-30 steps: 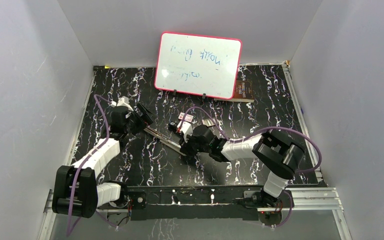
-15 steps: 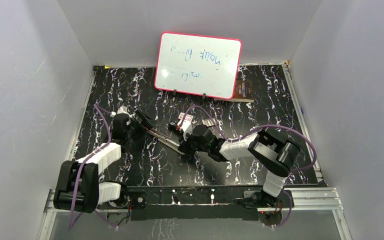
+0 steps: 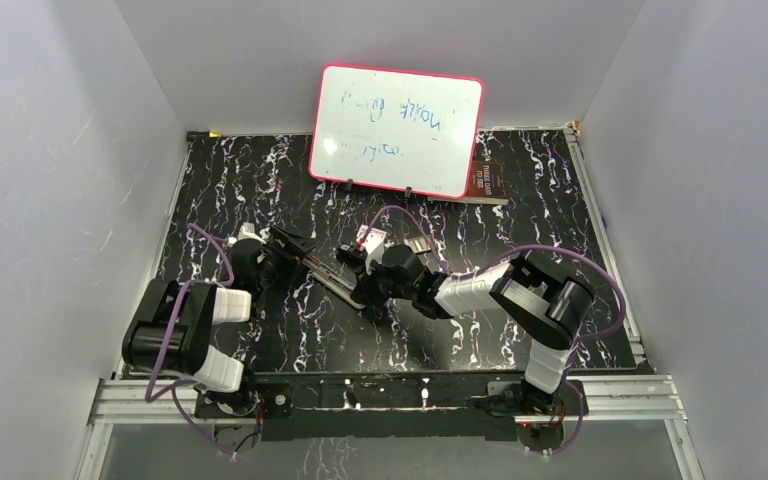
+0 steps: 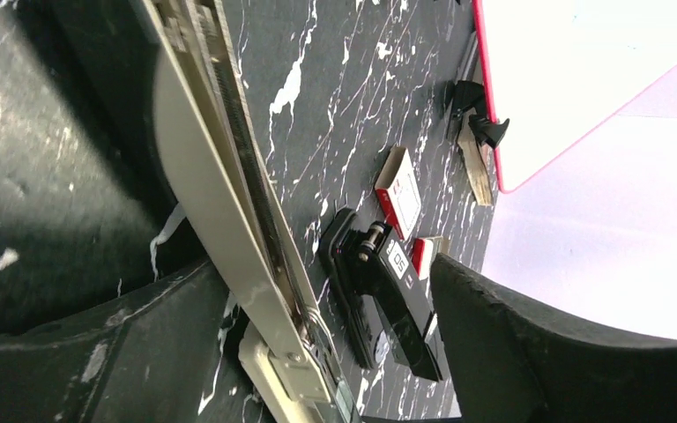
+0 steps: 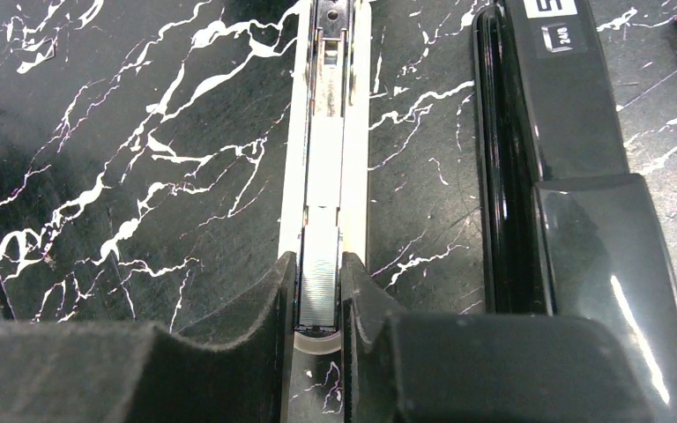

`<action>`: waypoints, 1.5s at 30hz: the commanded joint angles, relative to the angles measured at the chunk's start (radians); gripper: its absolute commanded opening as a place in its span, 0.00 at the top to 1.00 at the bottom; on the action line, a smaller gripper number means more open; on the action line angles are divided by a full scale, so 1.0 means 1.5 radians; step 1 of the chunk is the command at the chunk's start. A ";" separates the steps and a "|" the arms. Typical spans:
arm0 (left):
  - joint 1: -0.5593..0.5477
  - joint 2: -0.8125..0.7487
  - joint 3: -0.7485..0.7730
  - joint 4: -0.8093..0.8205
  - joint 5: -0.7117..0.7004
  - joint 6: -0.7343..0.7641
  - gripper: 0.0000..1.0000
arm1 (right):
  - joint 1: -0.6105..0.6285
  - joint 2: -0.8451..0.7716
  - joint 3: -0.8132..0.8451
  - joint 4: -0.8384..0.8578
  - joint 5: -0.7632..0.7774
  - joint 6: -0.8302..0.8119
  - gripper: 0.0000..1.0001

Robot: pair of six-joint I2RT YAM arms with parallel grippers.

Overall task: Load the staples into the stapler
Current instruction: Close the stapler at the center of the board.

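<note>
Top external view: a black, white-veined table [image 3: 260, 190] sits between white walls. The stapler [image 3: 322, 277] lies opened out near the middle, slanting from far left to near right. The left gripper [image 3: 290, 248] is at its far-left end and the right gripper [image 3: 363, 293] is over its near-right end. A small white box with a red label [image 3: 369, 238] lies just beyond the right gripper. A pink-rimmed whiteboard [image 3: 397, 130] stands at the far edge. This view is too small to show how either pincer is set.

Left wrist view: the stapler's long pale rail runs up the picture between the left pincer's dark fingers [image 4: 529, 352]. The fingers are spread wide. One is close against the rail and the other is well apart from it, so nothing is gripped. Past the rail, a glossy black block [image 4: 388, 304] lies beside the red-labelled box, with the whiteboard behind them.

Right wrist view: the right pincer's padded fingers [image 5: 256, 344] are drawn narrow and pinch a short silvery strip of staples [image 5: 319, 284]. The strip sits in line with the rail's metal channel, at its near end. The black block lies parallel, just to the right of the rail.
</note>
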 commanded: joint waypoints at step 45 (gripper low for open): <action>-0.073 -0.192 0.104 -0.123 0.061 0.375 0.23 | -0.001 0.080 0.012 0.003 0.004 -0.079 1.00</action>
